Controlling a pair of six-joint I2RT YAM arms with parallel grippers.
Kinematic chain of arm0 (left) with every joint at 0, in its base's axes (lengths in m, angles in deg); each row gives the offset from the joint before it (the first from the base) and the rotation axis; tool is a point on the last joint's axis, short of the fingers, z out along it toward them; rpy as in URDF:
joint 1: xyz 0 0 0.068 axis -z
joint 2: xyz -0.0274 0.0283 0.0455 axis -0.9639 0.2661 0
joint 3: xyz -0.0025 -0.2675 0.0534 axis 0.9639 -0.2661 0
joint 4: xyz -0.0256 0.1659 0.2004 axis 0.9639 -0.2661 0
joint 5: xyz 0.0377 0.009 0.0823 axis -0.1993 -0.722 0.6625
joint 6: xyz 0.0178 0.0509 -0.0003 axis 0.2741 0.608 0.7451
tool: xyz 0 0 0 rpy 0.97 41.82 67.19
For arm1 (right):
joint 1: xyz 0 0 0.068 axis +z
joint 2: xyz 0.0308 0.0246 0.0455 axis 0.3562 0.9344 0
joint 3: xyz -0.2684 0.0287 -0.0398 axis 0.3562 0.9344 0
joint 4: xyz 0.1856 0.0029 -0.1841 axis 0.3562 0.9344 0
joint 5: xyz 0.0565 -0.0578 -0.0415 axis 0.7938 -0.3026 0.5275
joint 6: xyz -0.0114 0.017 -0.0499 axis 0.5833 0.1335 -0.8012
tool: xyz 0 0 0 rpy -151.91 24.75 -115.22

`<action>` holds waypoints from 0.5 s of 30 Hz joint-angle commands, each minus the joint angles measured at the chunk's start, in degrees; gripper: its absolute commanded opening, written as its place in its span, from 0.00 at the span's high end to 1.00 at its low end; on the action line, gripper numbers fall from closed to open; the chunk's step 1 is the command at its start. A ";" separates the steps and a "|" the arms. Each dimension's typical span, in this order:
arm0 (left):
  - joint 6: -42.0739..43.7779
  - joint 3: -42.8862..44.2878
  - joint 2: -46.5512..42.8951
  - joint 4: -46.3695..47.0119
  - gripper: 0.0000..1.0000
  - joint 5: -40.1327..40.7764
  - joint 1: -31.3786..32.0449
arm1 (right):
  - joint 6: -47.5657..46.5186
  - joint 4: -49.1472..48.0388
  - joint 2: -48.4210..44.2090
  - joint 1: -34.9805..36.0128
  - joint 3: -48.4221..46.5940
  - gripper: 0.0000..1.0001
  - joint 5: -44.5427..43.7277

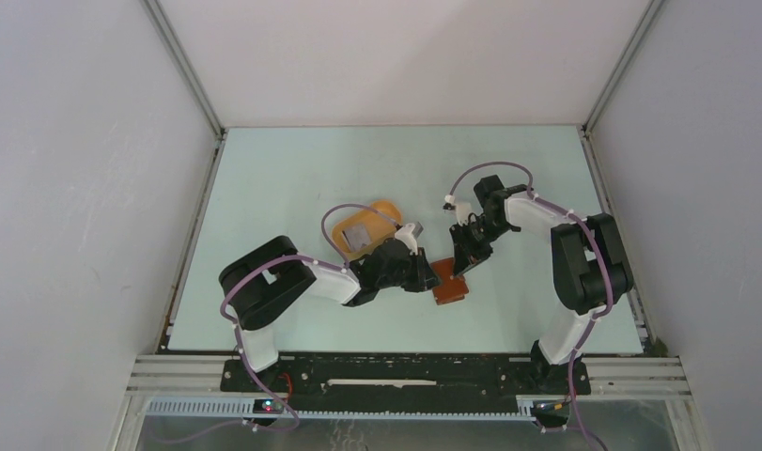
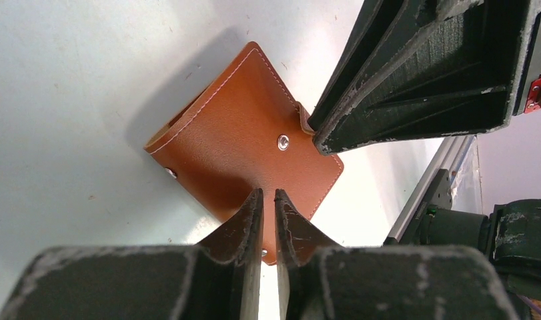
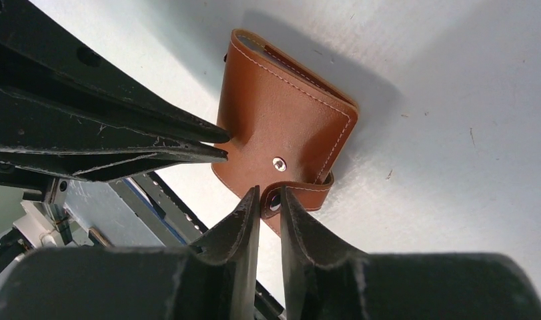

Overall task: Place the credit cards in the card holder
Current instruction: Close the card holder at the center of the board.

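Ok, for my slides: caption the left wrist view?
Left gripper pinching the folded card holder by its edge; right gripper on its snap strap.

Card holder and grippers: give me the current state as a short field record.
card holder: folded shut, snap undone
strap tab: curled away from the snap stud, pinched by the right gripper
left gripper: shut on the card holder's edge, opposite the strap side
right gripper: shut on the strap tab
credit card: one grey card seen, lying in the orange tray
cards in holder: none visible
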 commanded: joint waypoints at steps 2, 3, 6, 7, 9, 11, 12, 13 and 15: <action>-0.60 -0.78 0.11 1.94 0.84 1.00 0.21 | -1.15 1.36 -3.13 -0.12 -0.85 0.74 1.20; -0.60 -0.82 0.10 1.95 0.84 1.00 0.17 | -1.21 1.31 -3.15 -0.12 -0.82 0.74 0.97; -0.60 -0.84 0.01 1.94 0.84 1.13 0.16 | -1.15 1.28 -3.31 -0.21 -0.87 0.75 0.65; -0.60 -0.84 -0.05 1.88 0.84 1.18 0.16 | -1.10 1.23 -3.31 -0.10 -0.82 0.75 0.48; -0.60 -0.91 0.06 1.94 0.84 1.22 0.16 | -1.02 1.13 -3.21 -0.15 -0.79 0.80 0.13; -0.61 -0.84 -0.01 1.95 0.84 1.22 0.16 | -0.94 0.94 -3.22 -0.21 -0.64 0.87 -0.12; -0.65 -0.77 -0.01 1.95 0.84 1.22 0.16 | -0.93 0.92 -3.23 -0.16 -0.66 0.90 -0.09; -0.58 -0.76 0.01 1.99 0.84 1.18 0.16 | -0.91 0.95 -3.23 -0.13 -0.63 0.92 -0.09; -0.60 -0.67 -0.07 1.94 0.84 1.22 0.16 | -0.92 0.95 -3.14 -0.12 -0.69 0.96 -0.12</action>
